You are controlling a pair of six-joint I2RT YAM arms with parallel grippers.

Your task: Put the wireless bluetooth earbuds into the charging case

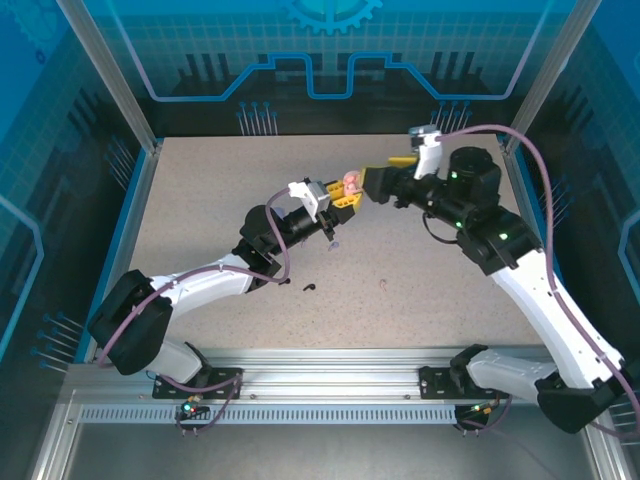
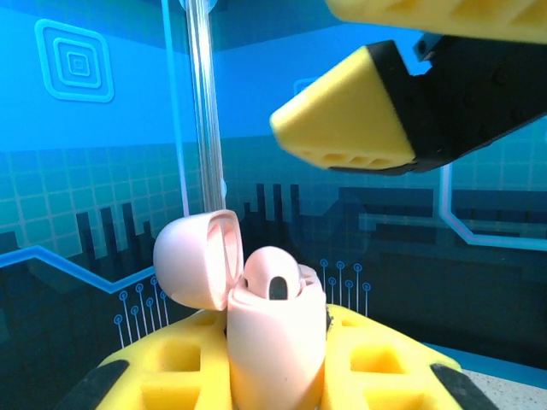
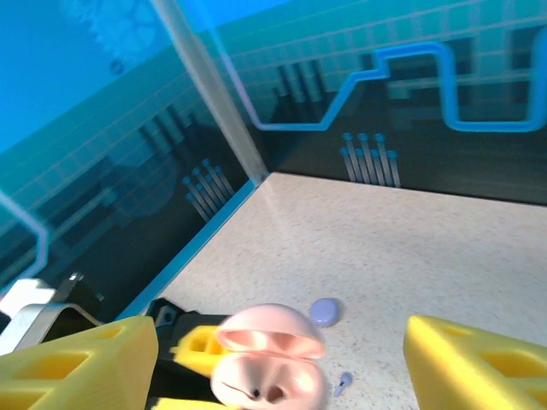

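Note:
A pale pink charging case stands upright above the table with its lid swung open, and my left gripper is shut on its body. One pale pink earbud sits in a well of the case. My right gripper hangs open just right of the case. Its yellow fingers stand wide on either side of the case without touching it. A lilac earbud lies on the table below. A black earbud and a small pink one lie nearer the arms.
A closed lilac case lies on the table under the raised grippers. Blue glass walls with metal posts fence the table's back and sides. Open speckled tabletop stretches to the left and at the front right.

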